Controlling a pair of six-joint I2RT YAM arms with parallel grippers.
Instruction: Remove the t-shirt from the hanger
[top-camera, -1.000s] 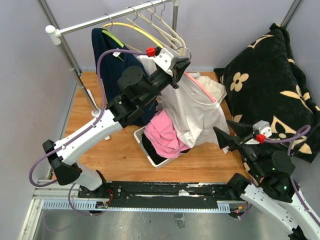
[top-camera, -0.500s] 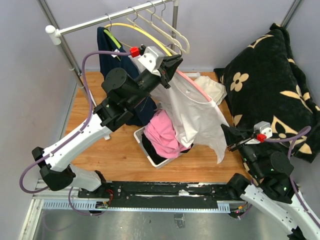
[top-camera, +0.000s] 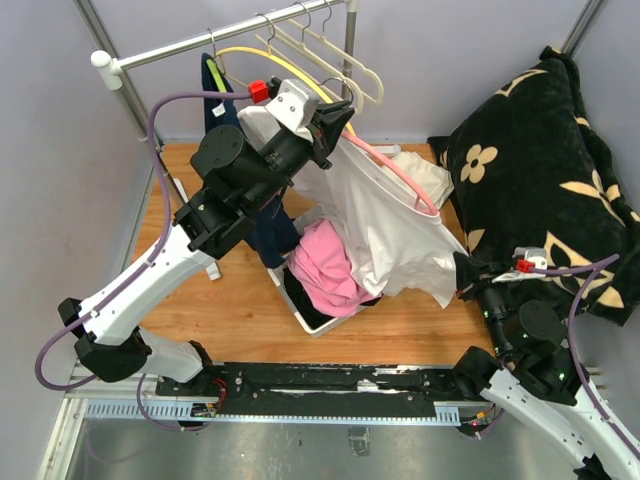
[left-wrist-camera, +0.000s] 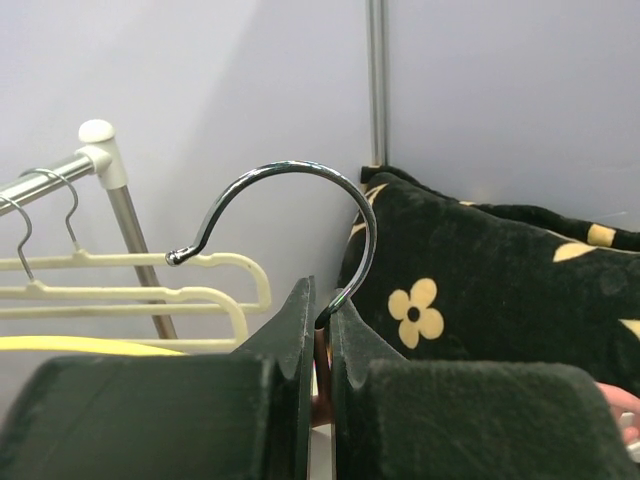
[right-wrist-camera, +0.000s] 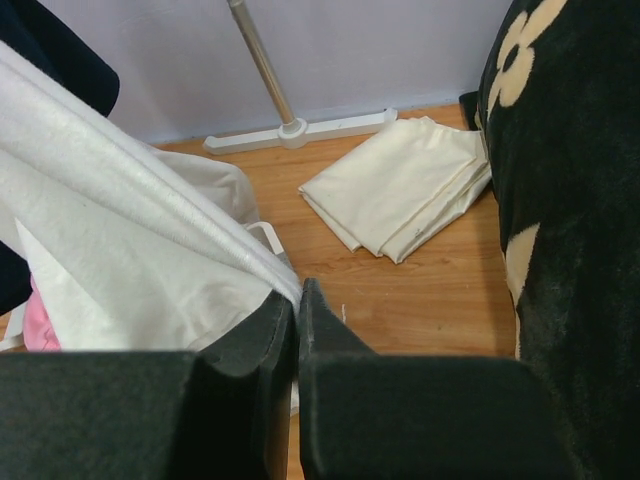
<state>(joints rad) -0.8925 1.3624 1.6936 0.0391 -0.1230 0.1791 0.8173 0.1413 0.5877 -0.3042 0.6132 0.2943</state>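
Top view, left arm: we have the left gripper (top-camera: 335, 112) lifted high beside the rail (top-camera: 200, 40), jaws pressed together on the neck of the pink hanger (top-camera: 395, 170). Held up there, the cloth hangs free instead of heaping on the wooden board (top-camera: 230, 310).
Top view, garment: the white t-shirt (top-camera: 385, 230) sits on the hanger, which slopes down to the right, and drapes over the basket (top-camera: 278, 268) and the pink garment (top-camera: 325, 265) in it.
Top view, right arm: low on the right, the right gripper (top-camera: 468, 278) pinches the shirt's lower corner. The cloth runs stretched between the two arms, which we judge is the way to slide it off the hanger's shoulder.
Left wrist, grip: here the fingers are closed with only a sliver between them, and the metal hook (left-wrist-camera: 290, 165) rises straight out of that gap. Gripping at the neck leaves both hanger shoulders clear.
Left wrist, backdrop: cream spare hangers (left-wrist-camera: 120, 262) on the left, the flowered cushion (left-wrist-camera: 480, 270) on the right, neither touched.
Right wrist, grip: the fingers are clamped on a white hem that feeds in from the upper left, and the fold looks taut.
Right wrist, board: a folded cream cloth (right-wrist-camera: 395, 200) lies beyond, well apart from the grip.
Stage: we call it mid-pull, as the shirt is not yet off.
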